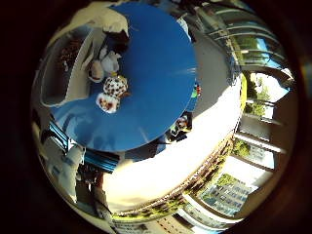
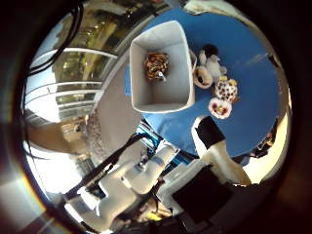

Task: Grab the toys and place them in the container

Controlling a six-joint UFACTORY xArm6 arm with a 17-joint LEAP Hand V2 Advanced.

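Observation:
A white container (image 2: 161, 100) stands on a round blue table (image 2: 243, 44), with a brown and orange striped toy (image 2: 156, 64) lying inside it. Right beside the container's wall lies a cluster of plush toys: a white and black one (image 2: 210, 59), a tan and white one (image 2: 202, 77), a brown-spotted one (image 2: 226, 89) and a white and reddish one (image 2: 219, 107). My right hand (image 2: 210, 139) hovers high above the table, well clear of the toys. The finger that shows looks relaxed and holds nothing. A white part of the hand (image 1: 100, 18) also shows over the container's far side.
The table's edge (image 1: 146, 141) drops off to a pale paved floor (image 1: 161, 175). Blue slatted seating (image 1: 100, 158) stands beside the table. Glass railings (image 2: 73, 73) and buildings surround the terrace. The white arm (image 2: 141, 175) reaches in beneath the palm.

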